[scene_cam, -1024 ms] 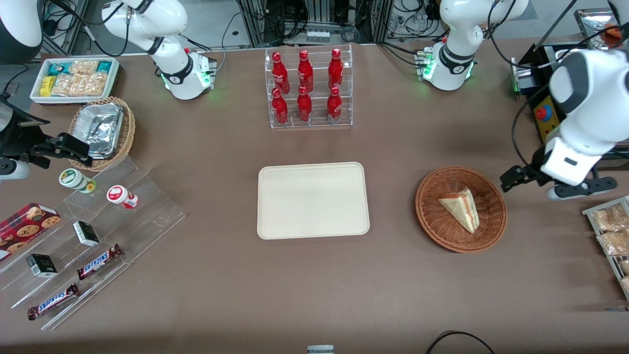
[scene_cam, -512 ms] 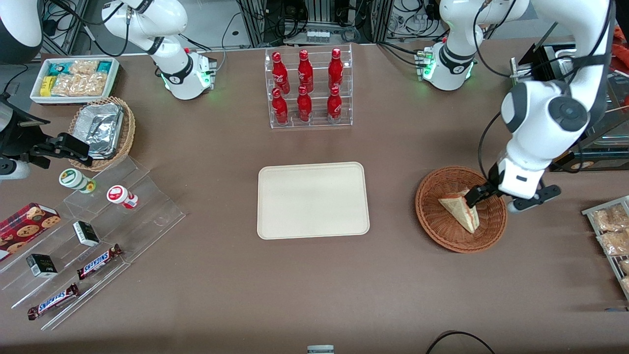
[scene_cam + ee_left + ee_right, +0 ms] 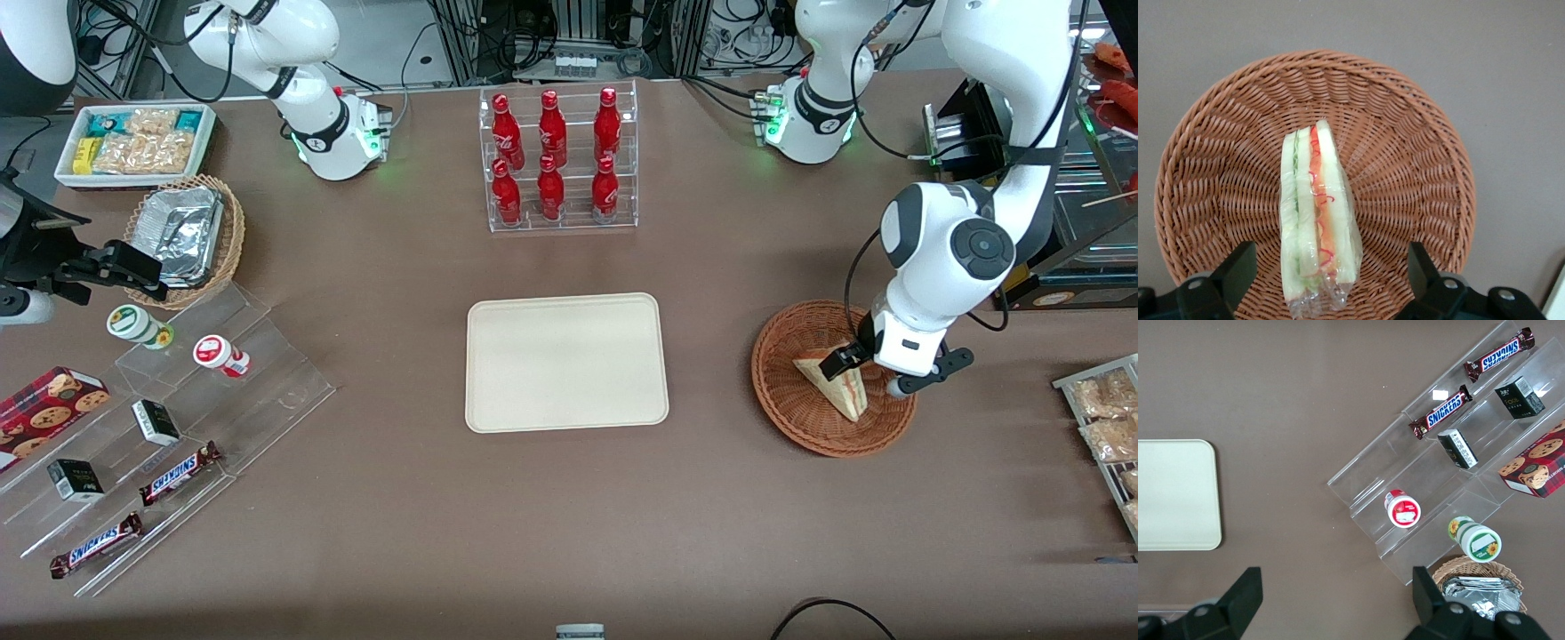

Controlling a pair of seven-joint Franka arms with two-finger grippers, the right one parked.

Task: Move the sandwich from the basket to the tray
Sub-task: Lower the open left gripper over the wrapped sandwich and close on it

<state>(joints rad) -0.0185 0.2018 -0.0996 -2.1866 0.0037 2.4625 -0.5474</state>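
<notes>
While the gripper [image 3: 1328,293] hovers over the basket [image 3: 782,400] with fingers [image 3: 1238,270] spread wide either side of the sandwich [image 3: 831,384] lying inside, the reach looks underway; next, descend, pinch, then carry toward the tray [image 3: 565,362] at nine o'clock.

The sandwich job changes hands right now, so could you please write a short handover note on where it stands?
End effector: open, poised above the basket, fingers either side of the sandwich, not gripping it.
Sandwich: lies wrapped in the basket, toward the working arm's end of the table.
Tray: mid-table, nothing on it.
Under way: approach to the sandwich.
Left: close, lift, carry to the tray, release.
</notes>
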